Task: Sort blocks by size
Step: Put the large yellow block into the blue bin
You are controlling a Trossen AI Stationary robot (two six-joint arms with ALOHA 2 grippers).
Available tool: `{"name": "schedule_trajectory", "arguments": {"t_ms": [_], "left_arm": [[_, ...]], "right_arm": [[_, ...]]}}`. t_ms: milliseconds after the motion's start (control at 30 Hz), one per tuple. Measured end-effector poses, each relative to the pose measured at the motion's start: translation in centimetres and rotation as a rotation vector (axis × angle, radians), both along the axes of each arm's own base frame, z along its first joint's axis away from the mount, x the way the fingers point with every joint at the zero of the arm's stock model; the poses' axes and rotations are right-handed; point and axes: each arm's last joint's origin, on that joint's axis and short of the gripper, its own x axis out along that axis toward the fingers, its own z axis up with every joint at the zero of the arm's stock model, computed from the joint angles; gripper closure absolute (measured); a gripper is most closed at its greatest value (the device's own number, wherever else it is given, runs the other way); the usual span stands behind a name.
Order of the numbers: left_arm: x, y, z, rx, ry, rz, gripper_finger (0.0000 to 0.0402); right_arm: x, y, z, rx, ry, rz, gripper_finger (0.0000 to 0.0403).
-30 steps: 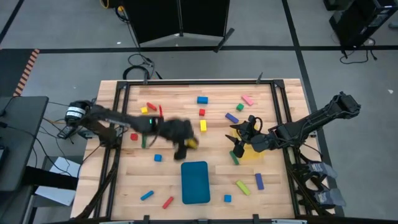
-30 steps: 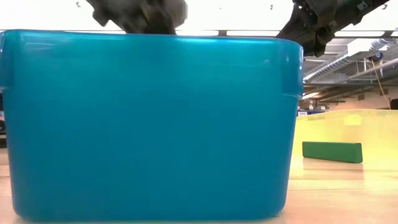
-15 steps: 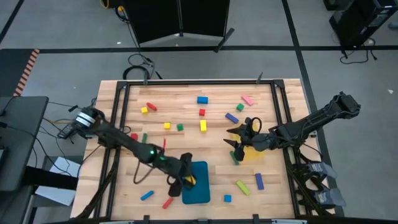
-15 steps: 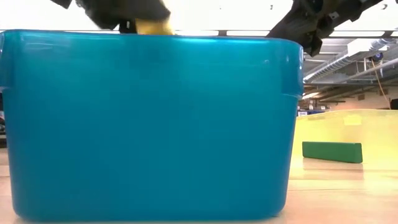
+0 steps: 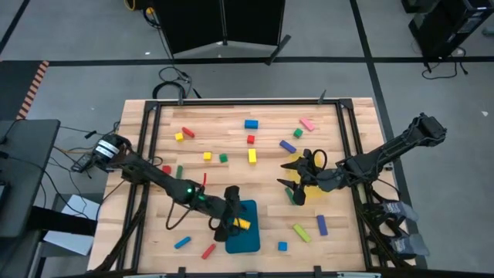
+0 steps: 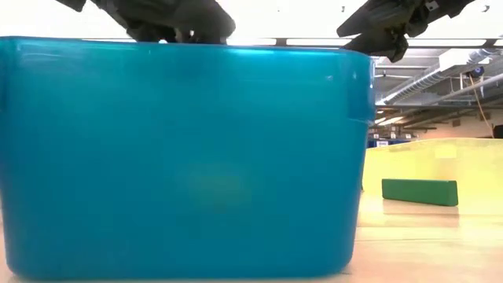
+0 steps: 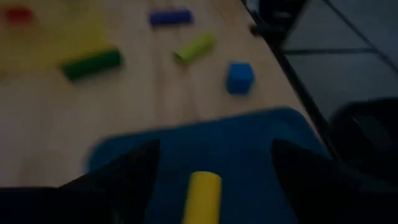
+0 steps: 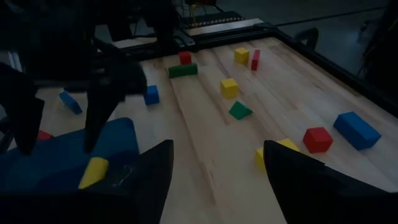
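1. The fingers of the left gripper [image 5: 231, 222] stand wide apart and hold nothing; they hang over the near-left edge of the blue tray [image 5: 248, 237].
2. A yellow bar [image 5: 243, 224] is dropping free into the blue tray, just beside the left gripper; the left wrist view shows it [image 7: 202, 196] between the two spread fingers, touching neither.
3. The fingers of the right gripper [image 5: 297, 185] are also parted and empty. They hover above the surface to the right of the blue tray, at the left edge of the yellow bin [image 5: 315, 188].
4. A green bar [image 5: 292, 196] lies on the surface just beside the yellow bin, under the right gripper; in the low view it [image 6: 419, 192] rests flat in front of the bin's wall.
5. Right of the blue tray lie a small blue cube [image 5: 282, 246], a lime bar [image 5: 301, 232] and a purple bar [image 5: 322, 225].
6. Left of the blue tray lie a blue bar [image 5: 182, 242] and a red bar [image 5: 208, 251].
7. Beyond the blue tray, toward the far side of the surface, sit a yellow bar standing lengthwise [image 5: 252, 156], a small green cube [image 5: 223, 157], a small yellow cube [image 5: 207, 156], a small red cube [image 5: 250, 140], a larger blue block [image 5: 251, 123], a pink bar [image 5: 307, 123] and a dark blue bar [image 5: 287, 146].
8. Far left of the blue tray are a yellow cube [image 5: 179, 137] and a red bar [image 5: 187, 132], close together.
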Motion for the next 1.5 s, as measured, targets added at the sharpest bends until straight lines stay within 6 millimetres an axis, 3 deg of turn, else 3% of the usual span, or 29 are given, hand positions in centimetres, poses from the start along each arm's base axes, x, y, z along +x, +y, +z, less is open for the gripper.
{"name": "schedule_trajectory", "arguments": {"t_ms": [267,600,767,1067,1233,1500], "left_arm": [[-2.3,1.1,4.4,0.079,-0.184,0.063,0.0097],[-6.6,4.4,3.5,0.046,-0.250,0.250,0.0124],[-8.7,6.5,2.8,-0.050,-0.328,0.382,0.0126],[-11.8,8.5,1.6,-0.129,-0.372,0.505,0.0126],[-11.9,8.6,1.6,-0.118,-0.371,0.517,0.0126],[-11.9,9.0,1.1,-0.109,-0.332,0.565,0.0126]], "right_arm": [[0.0,0.0,0.0,0.001,0.003,-0.004,0.0117],[1.6,-1.1,-2.2,0.054,0.076,-0.092,0.0117],[4.1,-2.5,-3.9,0.095,0.136,-0.171,0.0117],[10.8,-5.2,-3.7,0.138,0.190,-0.310,0.0117],[13.7,-6.6,-4.4,0.175,0.319,-0.403,0.0117],[16.9,-9.5,-6.7,0.330,0.488,-0.558,0.0117]]}}
